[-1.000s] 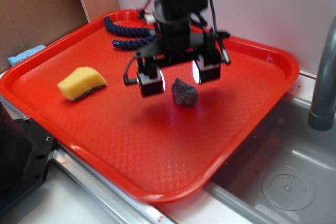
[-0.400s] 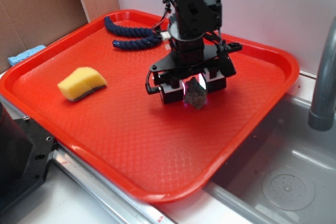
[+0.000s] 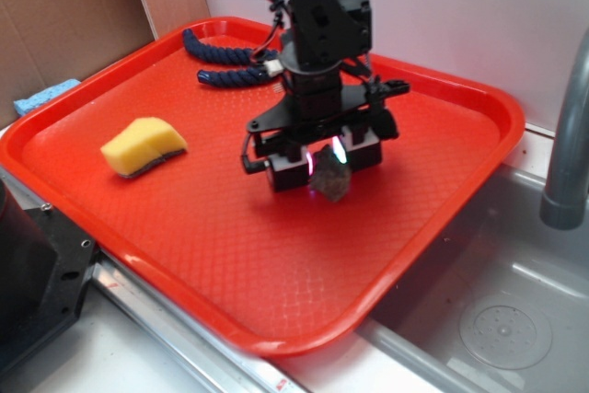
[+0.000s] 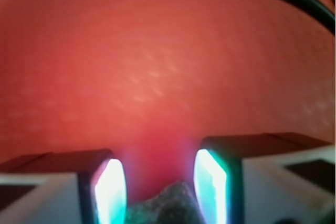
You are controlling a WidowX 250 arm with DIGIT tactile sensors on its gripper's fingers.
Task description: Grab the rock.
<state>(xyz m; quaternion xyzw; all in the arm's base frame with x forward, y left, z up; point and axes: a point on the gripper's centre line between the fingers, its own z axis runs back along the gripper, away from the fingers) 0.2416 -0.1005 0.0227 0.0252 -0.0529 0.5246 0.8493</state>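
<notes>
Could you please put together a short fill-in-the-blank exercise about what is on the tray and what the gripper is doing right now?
1. The gripper is closed on the ____.
2. The yellow sponge lies on the ____ tray.
3. The rope at the tray's far edge is dark ____.
4. Beside the tray stands a grey ____ pipe, above a sink.

Missing words: rock; red; blue; faucet
</notes>
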